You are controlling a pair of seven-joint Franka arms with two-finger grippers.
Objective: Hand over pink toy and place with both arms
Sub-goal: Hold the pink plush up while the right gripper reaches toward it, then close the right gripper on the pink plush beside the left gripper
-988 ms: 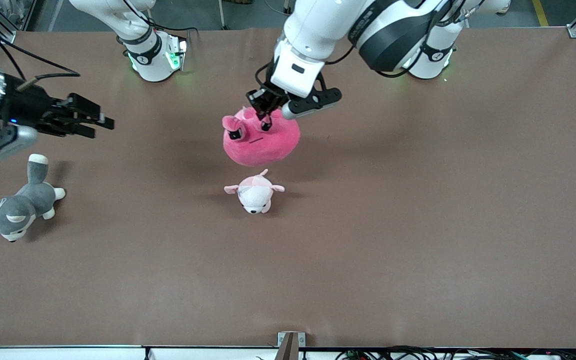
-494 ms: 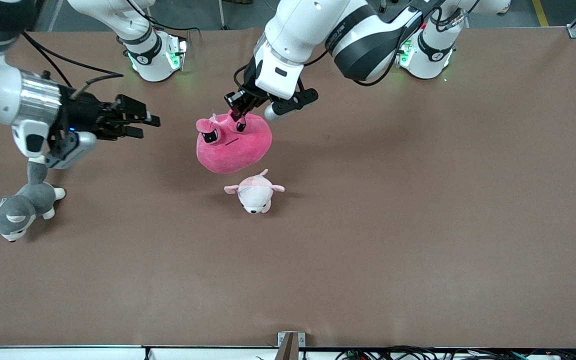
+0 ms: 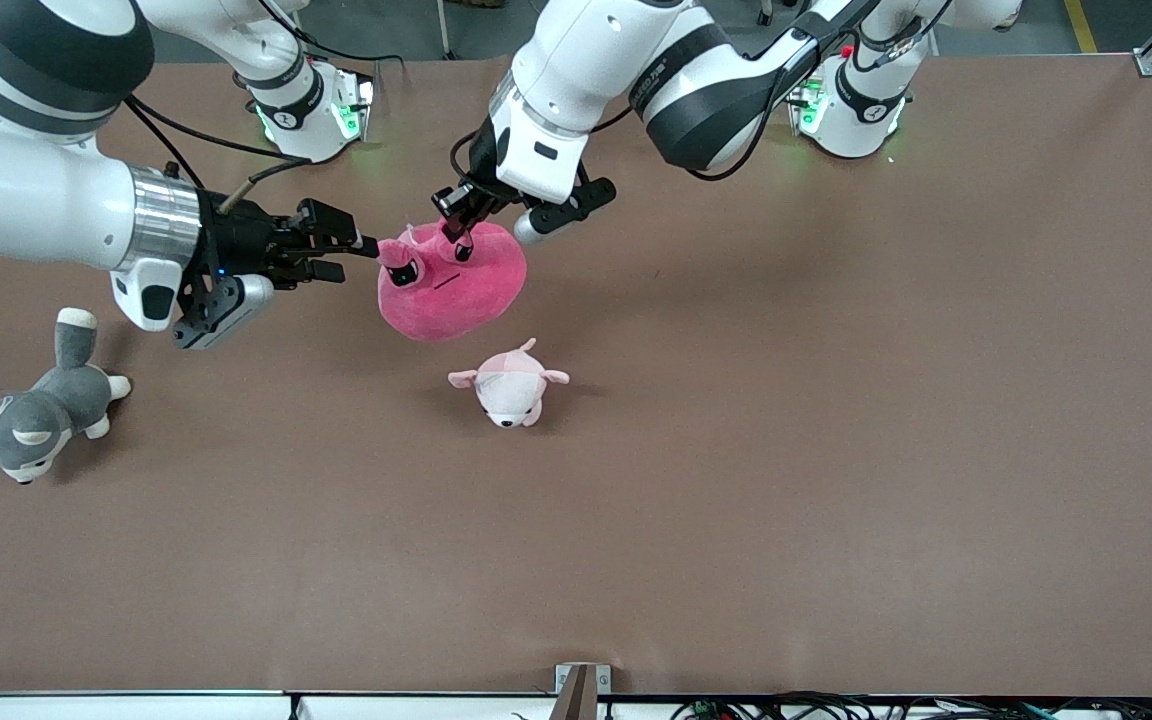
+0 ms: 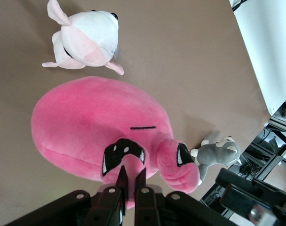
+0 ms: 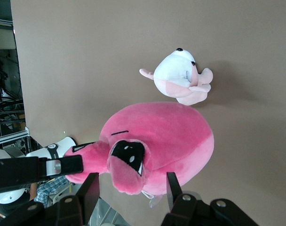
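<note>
The pink toy [image 3: 451, 285] hangs in the air from my left gripper [image 3: 458, 232], which is shut on one of its floppy ears. In the left wrist view the gripper [image 4: 131, 181] pinches that ear beside a dark eye of the toy [image 4: 86, 127]. My right gripper [image 3: 356, 258] is open and level with the toy, at its other ear. In the right wrist view its fingers [image 5: 89, 193] stand wide apart, with the ear of the toy [image 5: 166, 134] between them and touching neither.
A small pale pink-and-white plush [image 3: 508, 385] lies on the brown table just nearer the front camera than the toy. A grey-and-white husky plush [image 3: 31, 420] lies at the right arm's end of the table.
My left gripper has carried the pink toy toward the right arm's end. My right gripper has moved in to the toy, and its open fingers now flank the toy's free ear.
</note>
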